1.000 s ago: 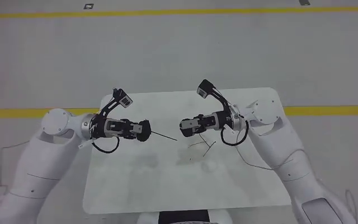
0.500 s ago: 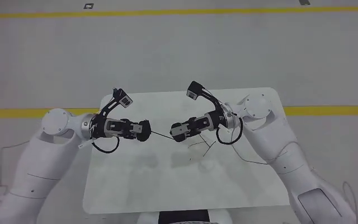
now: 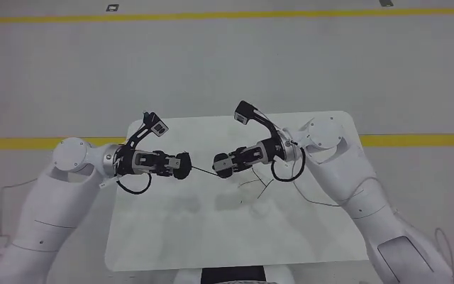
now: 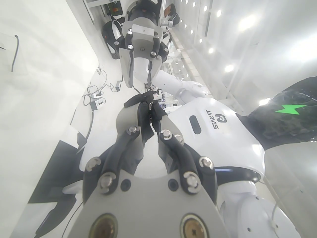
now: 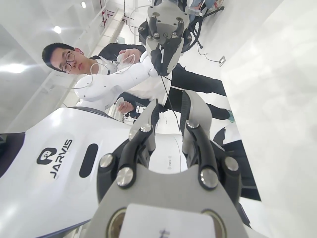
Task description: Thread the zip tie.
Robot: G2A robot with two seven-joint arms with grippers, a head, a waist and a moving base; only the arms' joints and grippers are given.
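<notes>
the left gripper (image 3: 184, 165) pinches a thin black plastic zip tie (image 3: 202, 171) above the white table (image 3: 163, 227). from above, the tie's tip seems to meet the right gripper (image 3: 220, 166); the right wrist view shows the tip between parted fingers (image 5: 152, 115). loose black ties (image 3: 257, 186) lie nearby.

A white table (image 3: 284, 234) stands across a yellow floor line (image 3: 425, 140).

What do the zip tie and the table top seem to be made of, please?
The zip tie looks like thin black plastic, probably nylon: a slim, slightly bowed strip pinched in the left gripper. The table looks like a smooth white matte board, perhaps laminate or painted; it shows soft shadows and no grain.
</notes>
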